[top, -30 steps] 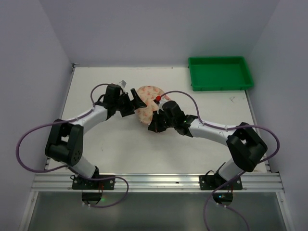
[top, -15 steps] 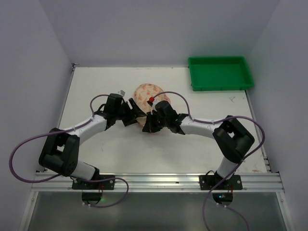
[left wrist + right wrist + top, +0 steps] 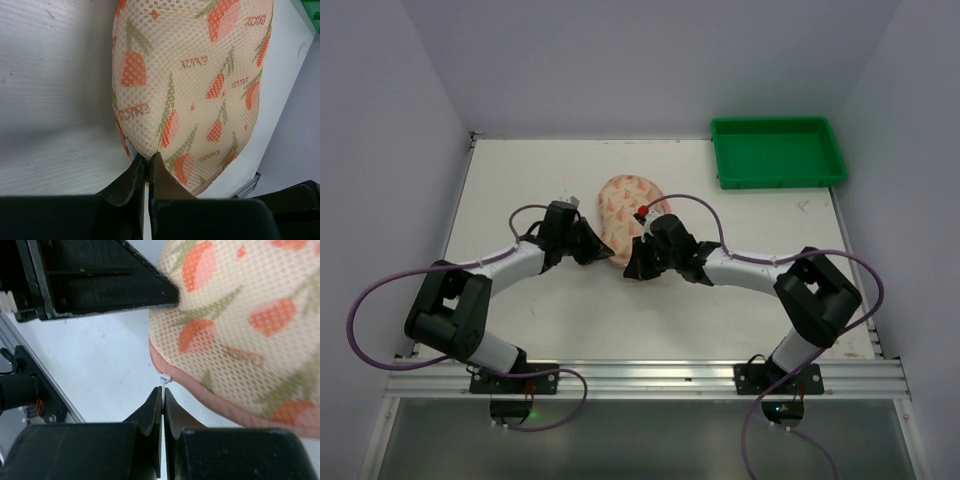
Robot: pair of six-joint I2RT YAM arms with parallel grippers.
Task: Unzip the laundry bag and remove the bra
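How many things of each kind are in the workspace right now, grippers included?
laundry bag: 1
green tray: 1
grippers: 2, the left gripper and the right gripper, each pinched shut at the bag's edge
Total: 4

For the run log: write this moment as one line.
left tool: shut on laundry bag edge | right tool: shut on zip pull | laundry bag: closed
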